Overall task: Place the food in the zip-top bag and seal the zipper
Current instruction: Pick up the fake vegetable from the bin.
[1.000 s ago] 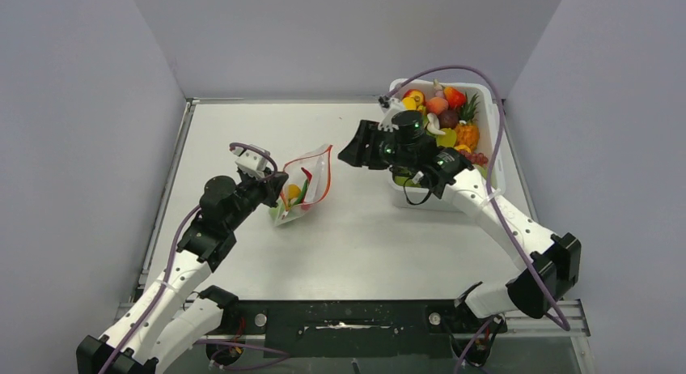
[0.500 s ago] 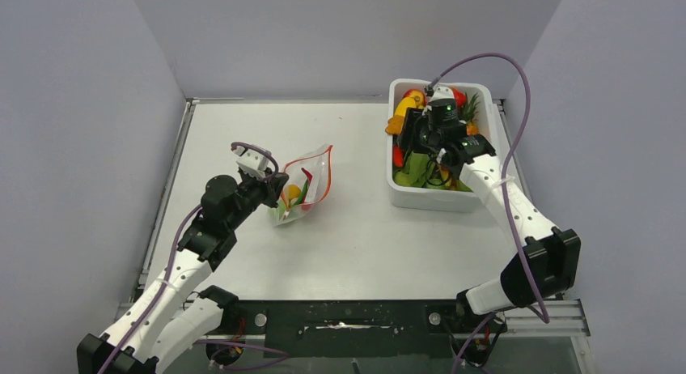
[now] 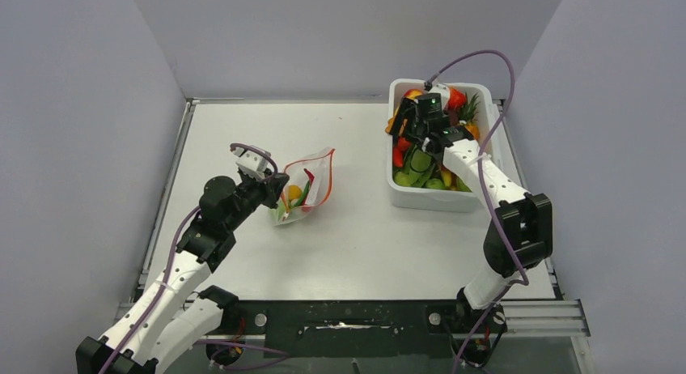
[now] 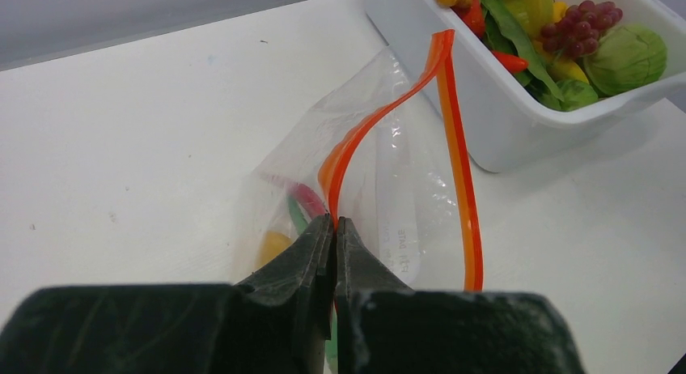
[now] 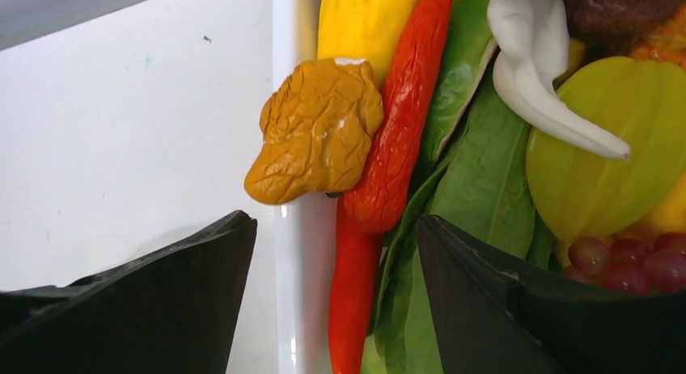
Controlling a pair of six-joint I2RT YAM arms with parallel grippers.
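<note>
Left wrist cam: L end effector (image 4: 333, 228) pinching zipper (image 4: 458, 155), right wrist cam: R end effector (image 5: 336, 226) spread over chili (image 5: 400, 123)

A second ago the right gripper (image 3: 407, 131) hangs above the bare table (image 3: 364, 228), between the bag (image 3: 307, 180) and the white tub (image 3: 437, 201). Now it sits over the tub's rear left part. Its fingers are spread across the tub's left wall, one over the table and the other over green leaves (image 5: 485, 180). A red chili (image 5: 396, 139) and a wrinkled orange pepper (image 5: 319, 135) lie between them. The right elbow (image 3: 518, 228) has swung in from the far right toward the tub, and the purple cable (image 3: 485, 54) now arches over the tub's back right corner.
</note>
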